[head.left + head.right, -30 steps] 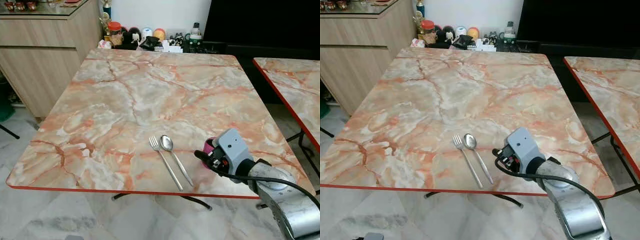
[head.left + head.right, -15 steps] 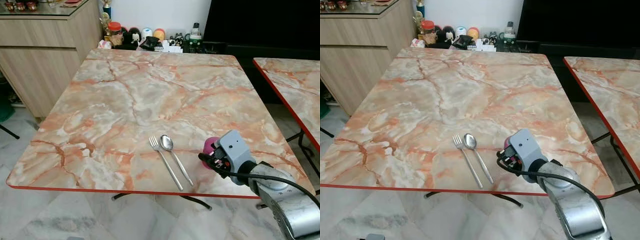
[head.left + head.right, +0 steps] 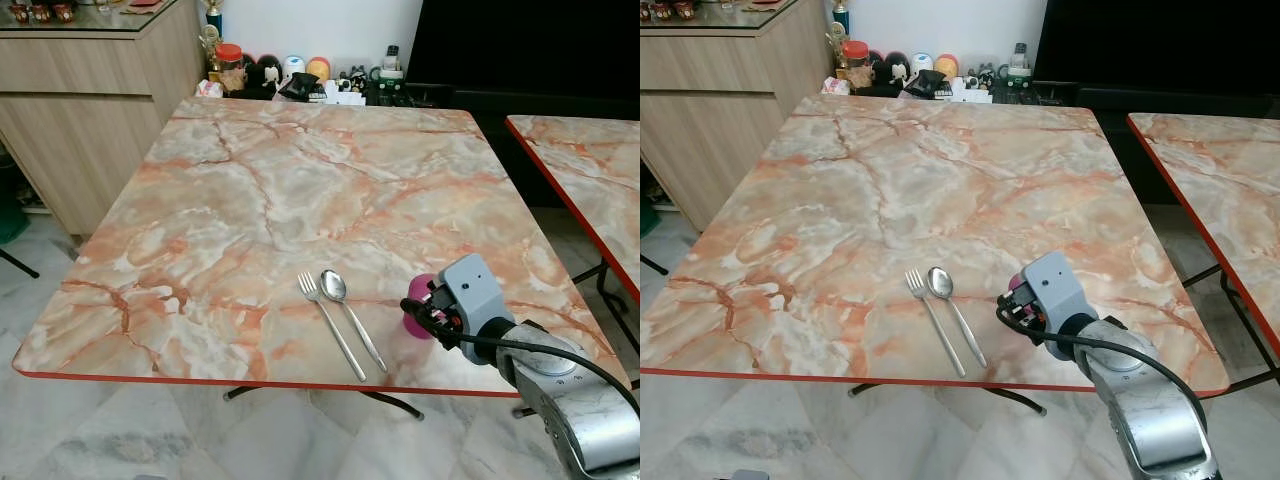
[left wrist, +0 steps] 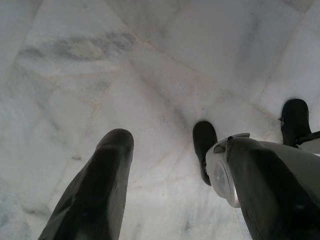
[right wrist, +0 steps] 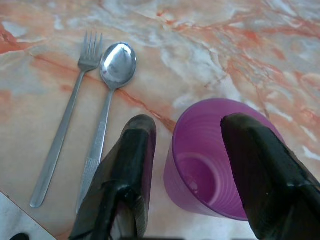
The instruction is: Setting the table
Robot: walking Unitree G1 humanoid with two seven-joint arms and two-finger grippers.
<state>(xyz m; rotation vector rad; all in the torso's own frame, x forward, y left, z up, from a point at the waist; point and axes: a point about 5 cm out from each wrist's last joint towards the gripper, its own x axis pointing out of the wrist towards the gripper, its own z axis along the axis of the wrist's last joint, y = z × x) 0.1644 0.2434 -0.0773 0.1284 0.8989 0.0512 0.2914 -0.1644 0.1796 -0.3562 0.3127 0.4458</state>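
marble tabletop (image 3: 300, 180), lower right of frame: right claw (image 5: 187, 165) straddles purple cup (image 5: 210, 160), fingers released, beside spoon (image 3: 345, 310) and fork (image 3: 325, 320). cup placed; next, withdraw cleanly.

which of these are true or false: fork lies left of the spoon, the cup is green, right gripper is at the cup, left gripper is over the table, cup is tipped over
1. The fork lies left of the spoon: true.
2. The cup is green: false; the cup is purple.
3. The right gripper is at the cup: true, its fingers straddle it.
4. The left gripper is over the table: false; it hangs above the marble floor.
5. The cup is tipped over: false; it stands upright.
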